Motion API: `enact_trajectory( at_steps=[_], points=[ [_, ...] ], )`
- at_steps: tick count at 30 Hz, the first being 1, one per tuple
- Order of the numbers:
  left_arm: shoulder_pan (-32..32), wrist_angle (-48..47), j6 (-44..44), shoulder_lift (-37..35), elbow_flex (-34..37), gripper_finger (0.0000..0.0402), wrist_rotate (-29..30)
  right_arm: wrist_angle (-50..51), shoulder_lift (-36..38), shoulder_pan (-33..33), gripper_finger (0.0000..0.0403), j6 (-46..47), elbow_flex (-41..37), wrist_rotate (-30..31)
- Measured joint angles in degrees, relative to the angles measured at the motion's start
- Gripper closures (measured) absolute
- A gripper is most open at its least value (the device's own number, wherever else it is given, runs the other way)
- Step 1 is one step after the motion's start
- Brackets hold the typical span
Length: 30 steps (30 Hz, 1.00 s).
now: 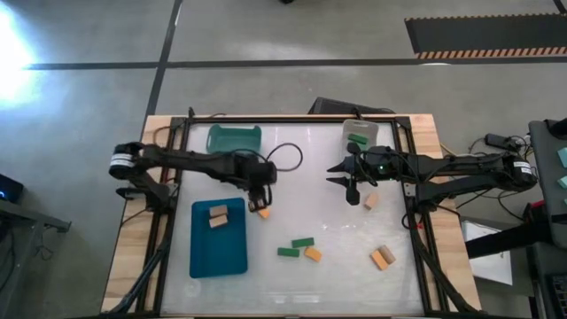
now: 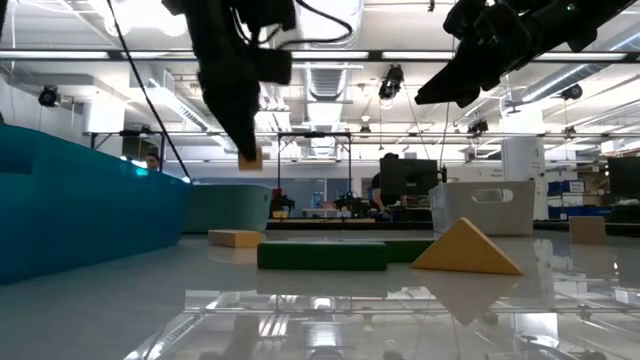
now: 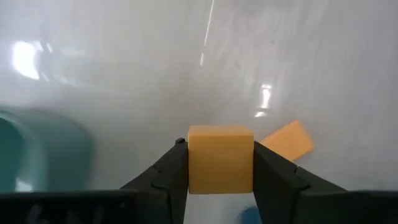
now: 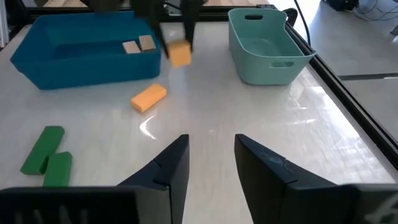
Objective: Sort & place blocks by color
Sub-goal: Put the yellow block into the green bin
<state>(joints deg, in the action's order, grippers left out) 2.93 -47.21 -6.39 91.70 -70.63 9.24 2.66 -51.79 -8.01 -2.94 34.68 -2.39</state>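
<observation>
The left gripper (image 3: 221, 165) is clamped on an orange block (image 3: 221, 158), lifted clear of the table (image 1: 337, 266), presumably to carry it to a bin. In the high view it sits left of centre, just right of the blue bin (image 1: 202, 257), which holds two tan blocks (image 1: 218, 216). The right gripper (image 4: 211, 162) hangs partly open and empty, right of centre. The left wrist view shows the clamping plainly. The right wrist view shows a second orange block (image 4: 148, 98) lying beneath the lifted one.
</observation>
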Motion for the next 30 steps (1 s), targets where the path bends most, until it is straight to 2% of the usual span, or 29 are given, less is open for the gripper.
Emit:
enact_trajectory(
  at_steps=[6, 13, 22, 30],
  points=[
    [5.38, -3.83, 22.25, -6.91, 0.07, 0.0281, 0.00, 0.02, 0.00, 0.00, 0.0286, 0.02, 0.00, 0.00],
    [16.52, -3.22, 38.00, -10.16, 0.13, 0.0281, 0.01, 0.00, 0.00, 0.00, 0.0287, 0.00, 0.00, 0.00],
    [32.11, -0.85, 47.56, -4.58, 0.13, 0.0281, -5.17, 0.00, 0.00, 0.00, 0.0287, -0.02, -0.09, 0.00],
    [38.89, 0.70, 53.30, 3.15, 0.04, 0.0281, -7.38, -0.07, 0.00, 0.00, 0.0291, -0.05, -0.37, 0.00]
  ],
)
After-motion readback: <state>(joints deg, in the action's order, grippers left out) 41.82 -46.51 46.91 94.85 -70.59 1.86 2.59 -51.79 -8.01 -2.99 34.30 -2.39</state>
